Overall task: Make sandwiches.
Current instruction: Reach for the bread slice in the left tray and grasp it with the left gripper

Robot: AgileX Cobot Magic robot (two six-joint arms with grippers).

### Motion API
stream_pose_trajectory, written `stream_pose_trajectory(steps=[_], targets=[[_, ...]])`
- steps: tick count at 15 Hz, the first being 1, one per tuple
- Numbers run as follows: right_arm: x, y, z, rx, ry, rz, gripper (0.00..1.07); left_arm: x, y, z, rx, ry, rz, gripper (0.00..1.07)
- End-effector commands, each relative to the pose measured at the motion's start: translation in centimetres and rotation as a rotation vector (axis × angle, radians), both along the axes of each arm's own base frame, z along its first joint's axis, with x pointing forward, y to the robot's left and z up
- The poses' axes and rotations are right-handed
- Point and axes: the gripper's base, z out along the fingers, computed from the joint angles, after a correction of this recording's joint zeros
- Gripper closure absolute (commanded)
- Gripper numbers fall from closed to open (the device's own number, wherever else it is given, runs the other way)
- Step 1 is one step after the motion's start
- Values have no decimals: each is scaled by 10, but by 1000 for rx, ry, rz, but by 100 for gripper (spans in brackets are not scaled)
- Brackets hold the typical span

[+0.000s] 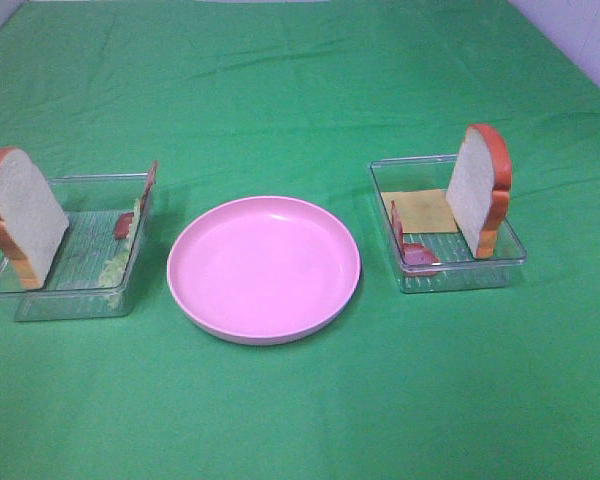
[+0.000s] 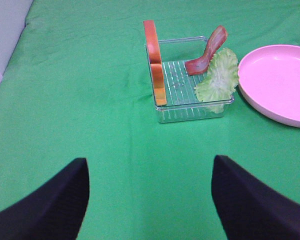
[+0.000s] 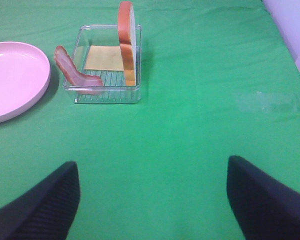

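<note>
In the left wrist view the frame edge cuts off the plate (image 2: 277, 85) and both fingers (image 2: 50, 205) of the left gripper (image 2: 150, 197). The right wrist view likewise crops the right gripper (image 3: 152, 200). At left in the high view, the lettuce (image 1: 115, 268) blurs behind the tray (image 1: 70, 306) wall.

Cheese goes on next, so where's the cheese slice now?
The cheese slice lies flat in the clear tray on the right of the exterior high view, beside the upright bread slice and right of the pink plate.

Pink plate (image 1: 263, 270) on green cloth (image 1: 300, 100), between left clear tray (image 1: 75, 300) and right clear tray (image 1: 450, 278)
</note>
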Motion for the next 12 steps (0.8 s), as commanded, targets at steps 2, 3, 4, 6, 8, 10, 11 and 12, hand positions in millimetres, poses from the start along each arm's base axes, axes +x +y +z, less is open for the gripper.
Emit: stream_pose_trajectory(steps=[2,3,4,6,8,10,11,12], targets=[[-1,0,1,-7,-25,6,31,-3,0,0,-3,-29,-2,40],[-1,0,1,-7,-25,6,31,-3,0,0,-3,-29,-2,40],[-1,0,1,-7,-25,6,31,-3,0,0,-3,-29,-2,40],[-1,0,1,-7,-25,6,31,-3,0,0,-3,-29,-2,40],[-1,0,1,-7,-25,6,31,-3,0,0,-3,-29,-2,40],[-1,0,1,-7,-25,6,31,-3,0,0,-3,-29,-2,40],[-1,0,1,-7,-25,6,31,-3,0,0,-3,-29,-2,40],[-1,0,1,-7,-25,6,31,-3,0,0,-3,-29,-2,40]])
